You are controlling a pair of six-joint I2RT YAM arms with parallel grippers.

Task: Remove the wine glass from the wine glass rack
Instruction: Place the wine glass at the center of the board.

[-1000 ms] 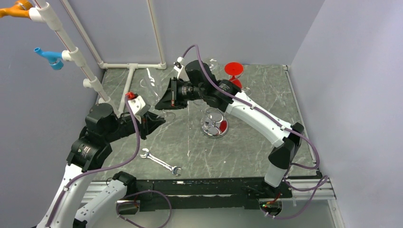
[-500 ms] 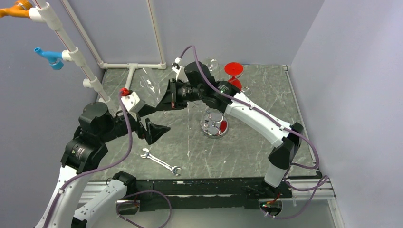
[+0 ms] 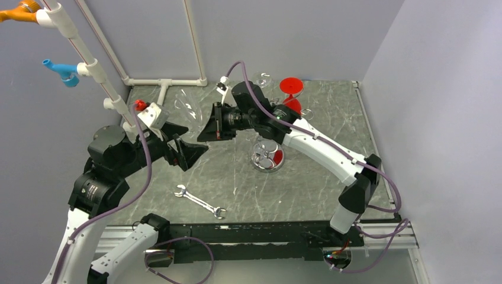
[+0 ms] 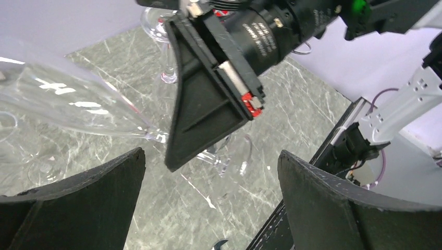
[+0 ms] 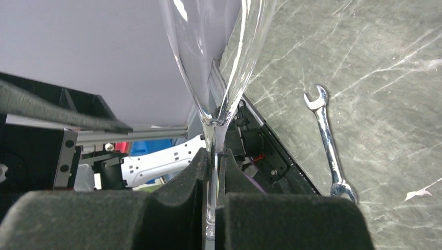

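Observation:
A clear wine glass point(image 3: 187, 107) stands almost upright in the air, with my right gripper point(image 3: 202, 134) shut on its stem. In the right wrist view the stem point(image 5: 211, 172) is pinched between the foam pads and the bowl point(image 5: 219, 52) rises beyond them. My left gripper point(image 3: 192, 142) is open just left of it. In the left wrist view the bowl point(image 4: 68, 104) and foot point(image 4: 237, 156) hang beyond my wide-apart fingers point(image 4: 78, 203), touching neither. The wine glass rack point(image 3: 267, 158) stands to the right, its chrome base on the table, with a red glass point(image 3: 290, 87) hanging at the back.
A silver wrench point(image 3: 200, 201) lies on the marble top near the front edge. A white pipe frame point(image 3: 166, 83) runs along the back left. Another clear glass point(image 3: 263, 79) hangs on the rack's far side. Walls close off the back and right.
My left gripper has opened and risen a little, away from the glass. The right gripper has kept its hold on the stem and barely moved.

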